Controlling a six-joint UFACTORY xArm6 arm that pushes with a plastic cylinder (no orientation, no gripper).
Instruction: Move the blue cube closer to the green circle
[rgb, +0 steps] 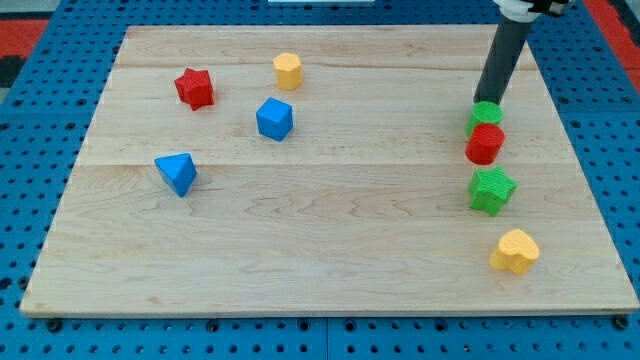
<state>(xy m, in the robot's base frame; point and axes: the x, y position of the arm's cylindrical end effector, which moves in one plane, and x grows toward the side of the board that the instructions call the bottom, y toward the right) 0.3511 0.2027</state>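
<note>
So my tip (489, 102) sits right at the top edge of the green circle (486, 117) on the view's right, which touches a red cylinder (485, 144) just below it. No hand here, just the rod, holding nothing. Blue cube (274, 119) is well apart, upper left of the wooden surface (330, 240), near a yellow block (288, 70)

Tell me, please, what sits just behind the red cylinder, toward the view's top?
The green circle sits there, touching the red cylinder, which covers its lower part. My tip meets the circle's far edge; the rod hides the board right behind it.
</note>
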